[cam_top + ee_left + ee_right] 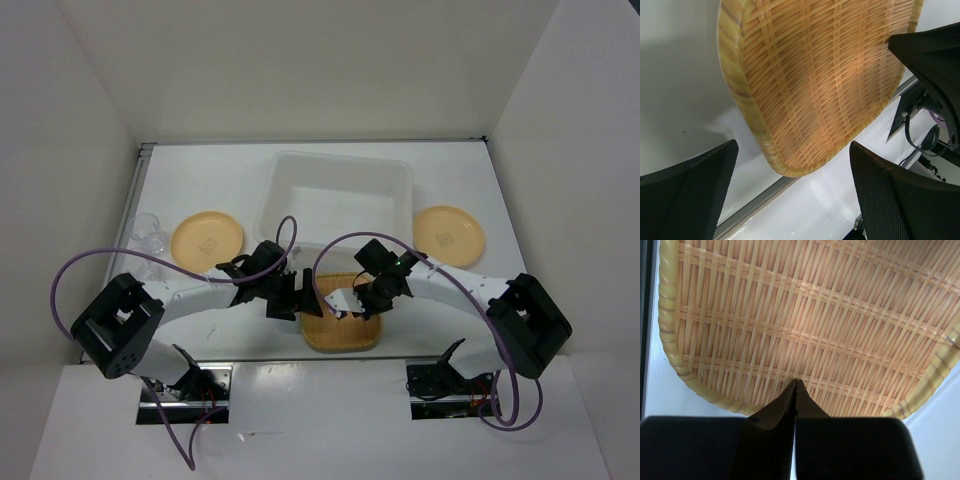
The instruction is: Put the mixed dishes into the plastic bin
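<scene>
Left wrist view: the woven tray [815, 75] lies flat on the table [675, 75], one rounded corner between the left hand's [794, 150] widely spread fingers. The right hand [796, 387] is pinched closed, holding nothing, with its tips over the tray's woven floor. The tray sits just in front of the plastic bin [285, 160]. It looks light, stiff and grippy, so I'd pinch the raised rim, one finger inside.

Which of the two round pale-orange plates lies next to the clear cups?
The plate left of the plastic bin: the clear cups stand just beside it. The other plate, right of the bin, has no cups nearby.
</scene>
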You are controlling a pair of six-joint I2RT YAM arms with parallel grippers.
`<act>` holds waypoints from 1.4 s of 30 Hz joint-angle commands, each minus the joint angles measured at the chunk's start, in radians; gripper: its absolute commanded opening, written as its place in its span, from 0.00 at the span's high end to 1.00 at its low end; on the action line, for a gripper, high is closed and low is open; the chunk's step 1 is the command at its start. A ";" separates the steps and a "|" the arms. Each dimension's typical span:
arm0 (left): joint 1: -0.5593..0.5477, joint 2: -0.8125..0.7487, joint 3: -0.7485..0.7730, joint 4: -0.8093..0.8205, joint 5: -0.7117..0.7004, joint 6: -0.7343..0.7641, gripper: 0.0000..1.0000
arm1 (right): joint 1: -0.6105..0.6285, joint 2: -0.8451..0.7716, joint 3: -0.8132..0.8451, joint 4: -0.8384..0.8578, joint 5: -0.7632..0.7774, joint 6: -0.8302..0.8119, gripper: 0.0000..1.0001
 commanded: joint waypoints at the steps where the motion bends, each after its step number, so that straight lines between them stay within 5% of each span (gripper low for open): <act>1: -0.003 0.004 0.033 0.041 0.024 0.007 0.02 | 0.006 0.017 -0.004 -0.042 0.024 0.019 1.00; 16: -0.013 -0.025 0.033 0.022 -0.004 0.007 0.02 | -0.004 -0.110 0.050 -0.085 0.090 0.031 1.00; 42: -0.013 -0.073 0.004 0.013 -0.013 -0.021 0.02 | -0.004 -0.009 -0.028 -0.066 0.167 0.022 1.00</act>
